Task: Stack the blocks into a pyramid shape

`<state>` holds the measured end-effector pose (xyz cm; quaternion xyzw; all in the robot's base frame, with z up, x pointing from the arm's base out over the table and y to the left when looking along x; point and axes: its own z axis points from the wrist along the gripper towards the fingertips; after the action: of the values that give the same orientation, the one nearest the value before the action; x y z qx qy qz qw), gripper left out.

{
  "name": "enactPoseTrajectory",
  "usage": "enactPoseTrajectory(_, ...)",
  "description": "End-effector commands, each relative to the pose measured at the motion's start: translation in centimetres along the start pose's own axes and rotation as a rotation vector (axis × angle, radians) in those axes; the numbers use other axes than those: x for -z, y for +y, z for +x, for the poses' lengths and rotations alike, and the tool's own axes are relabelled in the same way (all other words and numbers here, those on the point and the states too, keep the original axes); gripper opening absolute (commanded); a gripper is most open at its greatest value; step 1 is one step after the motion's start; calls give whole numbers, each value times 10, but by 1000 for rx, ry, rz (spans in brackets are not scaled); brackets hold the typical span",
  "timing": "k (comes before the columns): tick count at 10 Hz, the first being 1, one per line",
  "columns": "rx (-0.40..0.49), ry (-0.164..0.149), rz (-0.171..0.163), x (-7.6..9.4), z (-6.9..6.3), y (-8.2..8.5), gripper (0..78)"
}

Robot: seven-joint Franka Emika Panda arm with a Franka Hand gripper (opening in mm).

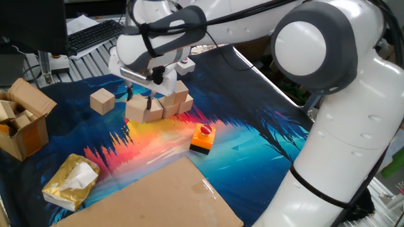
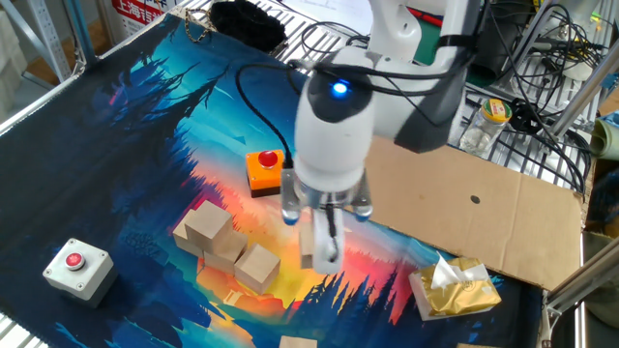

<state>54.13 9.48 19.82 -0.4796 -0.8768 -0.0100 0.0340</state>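
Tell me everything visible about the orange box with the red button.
The orange box is a small squarish block with a bright orange upper body on a black base, plastic by the look of it, topped by a round red button. It sits upright on the colourful printed mat, near its middle, beside the edge of the flat brown cardboard sheet. Nothing touches it: the wooden blocks lie apart from it, and the tool hangs over those blocks, not over the box.
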Motion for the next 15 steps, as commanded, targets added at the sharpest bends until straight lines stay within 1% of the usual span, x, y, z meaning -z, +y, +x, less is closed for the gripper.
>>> enactPoseTrajectory(1, -395, -17, -102, 11, -81, -19, 13)
enactPoseTrajectory(2, -402, -19, -108, 10, -89, -24, 13)
enactPoseTrajectory(4, -434, -34, -122, 9, -102, -31, 13)
enactPoseTrajectory(7, -507, -59, -132, 11, -118, -35, 13)
enactPoseTrajectory(8, -519, -56, -136, 12, -121, -35, 13)
enactPoseTrajectory(9, -553, -46, -141, 12, -124, -35, 13)
enactPoseTrajectory(10, -574, -37, -146, 12, -124, -35, 13)
enactPoseTrajectory(12, -572, -38, -154, 12, -124, -35, 13)
enactPoseTrajectory(15, -573, -27, -159, 12, -124, -35, 13)
